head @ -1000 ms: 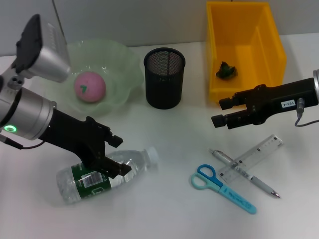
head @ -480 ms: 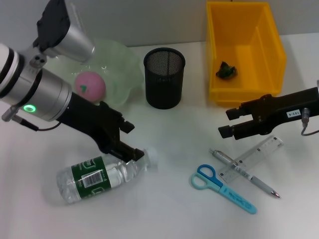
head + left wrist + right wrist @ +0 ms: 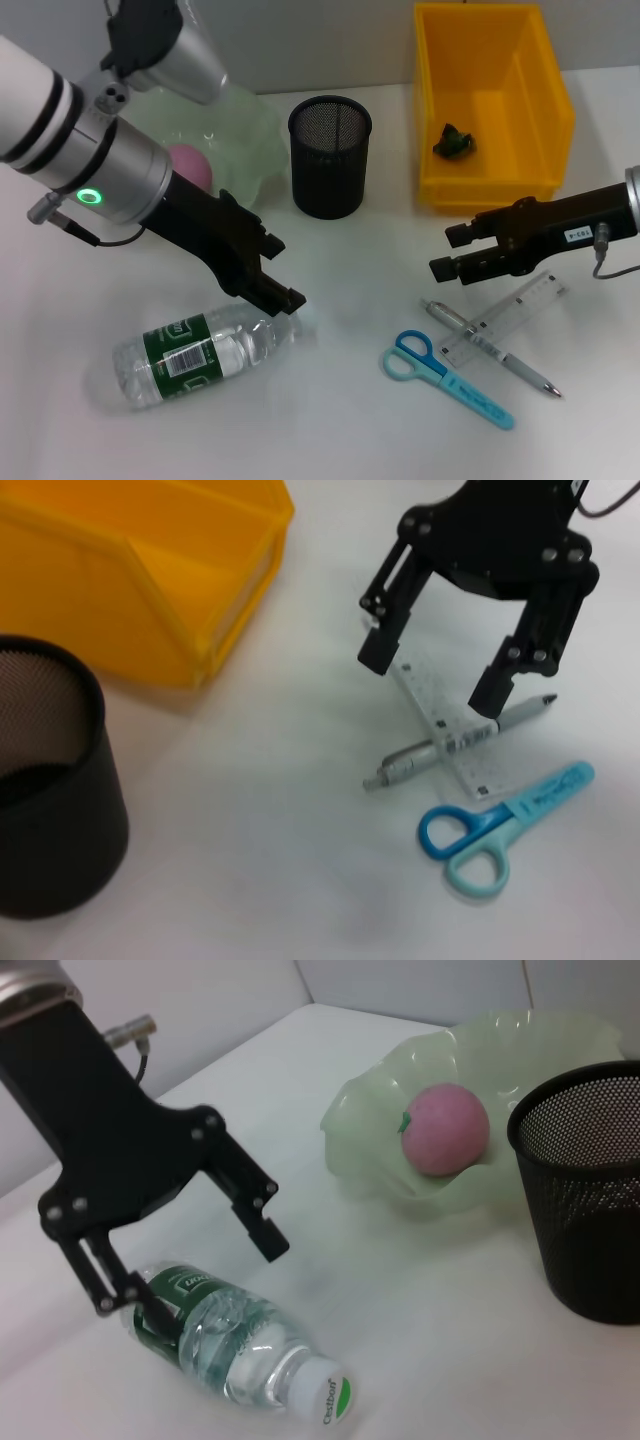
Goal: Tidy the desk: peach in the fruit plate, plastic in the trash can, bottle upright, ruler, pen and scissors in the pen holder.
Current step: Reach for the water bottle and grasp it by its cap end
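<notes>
The clear bottle (image 3: 190, 350) with a green label lies on its side on the white desk (image 3: 340, 430), cap end toward the middle. My left gripper (image 3: 280, 272) stands open over its neck end, one finger close to the bottle (image 3: 230, 1350). Partly hidden behind my left arm, the pink peach (image 3: 195, 165) sits in the pale green fruit plate (image 3: 255, 130). My right gripper (image 3: 447, 251) is open just above the pen (image 3: 490, 345) and the clear ruler (image 3: 510, 315), which cross each other. The blue scissors (image 3: 445, 378) lie beside them.
The black mesh pen holder (image 3: 330, 160) stands at the back middle. To its right is the yellow trash can (image 3: 540, 150), with a crumpled green scrap (image 3: 455, 140) inside. The left wrist view shows the right gripper (image 3: 430, 680) over the ruler (image 3: 440, 720).
My left gripper has moved from the bottle's label toward its cap end, and the arm has risen. The bottle's neck end has stayed in place. The right gripper has lowered toward the pen and ruler.
</notes>
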